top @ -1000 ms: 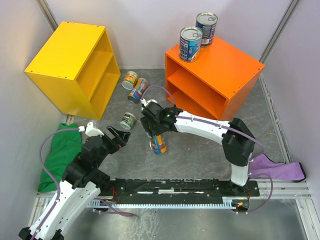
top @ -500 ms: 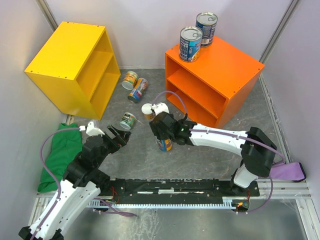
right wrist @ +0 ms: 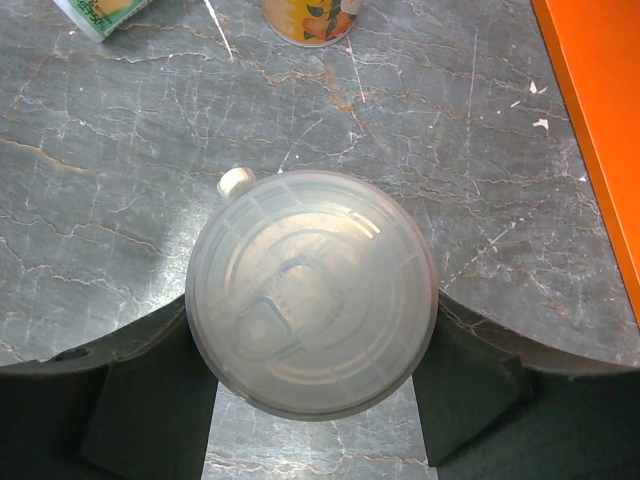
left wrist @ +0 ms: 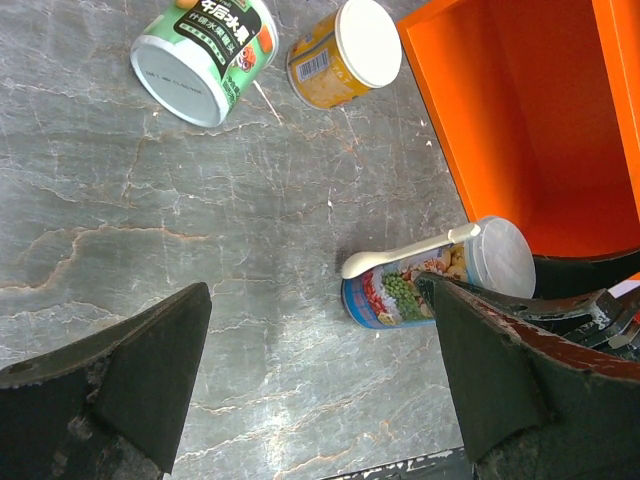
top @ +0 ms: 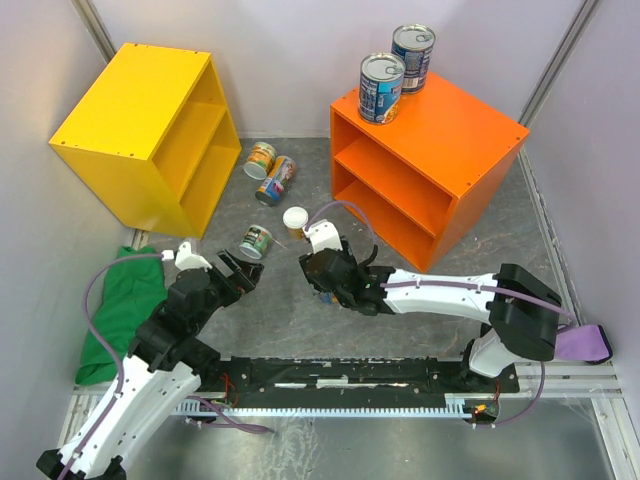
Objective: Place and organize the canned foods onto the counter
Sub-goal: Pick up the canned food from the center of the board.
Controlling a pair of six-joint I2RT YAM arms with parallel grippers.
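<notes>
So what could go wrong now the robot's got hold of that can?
1. The right gripper pinches the pale-lidded can by its sides near the lid, so it might slip or tip when lifted.
2. The yellow can stands close by, and the arm could knock it over as it swings.
3. Two blue tins sit on the orange counter, and a clumsy placement may bump them.

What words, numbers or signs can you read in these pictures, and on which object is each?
Green-labelled can lying on its side: bold Chinese characters, not clear enough to quote.
Yellow white-lidded can: a barcode, digits too small.
Blue-labelled silver-topped tins on the orange cabinet: print too blurred.
Pale-lidded can between the right fingers: moulded rings, no words.
</notes>
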